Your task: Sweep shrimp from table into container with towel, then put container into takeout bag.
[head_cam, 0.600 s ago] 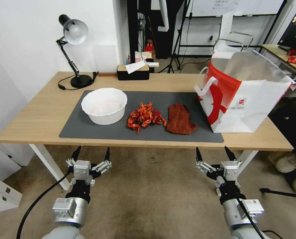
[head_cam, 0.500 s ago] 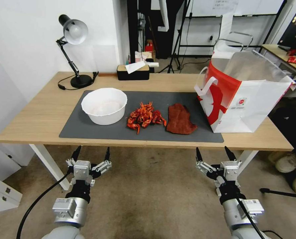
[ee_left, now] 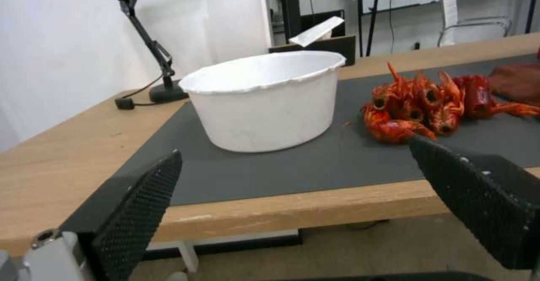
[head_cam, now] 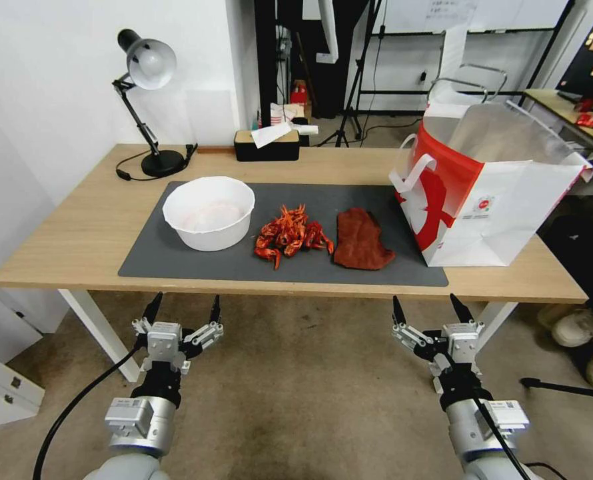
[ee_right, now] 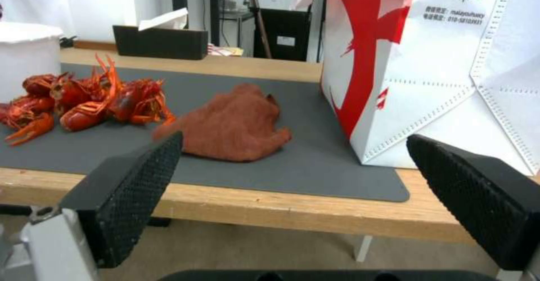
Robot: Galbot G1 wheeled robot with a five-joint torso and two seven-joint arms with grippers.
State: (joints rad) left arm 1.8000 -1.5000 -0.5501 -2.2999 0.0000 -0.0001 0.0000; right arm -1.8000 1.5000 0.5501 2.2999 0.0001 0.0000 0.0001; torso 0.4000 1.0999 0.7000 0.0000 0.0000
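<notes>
At the lower left of the head frame my left gripper (head_cam: 183, 308) hangs below the counter's (head_cam: 76, 240) near edge, jaws spread and holding nothing. Above it, left of centre on the dark grey mat (head_cam: 176, 263), the container (head_cam: 208, 212) stands upright; it looks empty, though its pale inside is hard to read. A black desk lamp (head_cam: 143, 100) stands in the upper left, behind the mat. Just right of the container, close but apart from it, the shrimp (head_cam: 290, 235) lie in one heap in the middle of the frame. A black tissue box (head_cam: 267, 143) sits at the counter's far edge, above the heap. Right of the shrimp, just beside them, the towel (head_cam: 361, 239) lies flat on the mat. Further right the takeout bag (head_cam: 490, 193) stands upright and open (its base half on the mat's right end). At the lower right my right gripper (head_cam: 428, 308) waits below the counter edge, jaws spread, nothing between them.
</notes>
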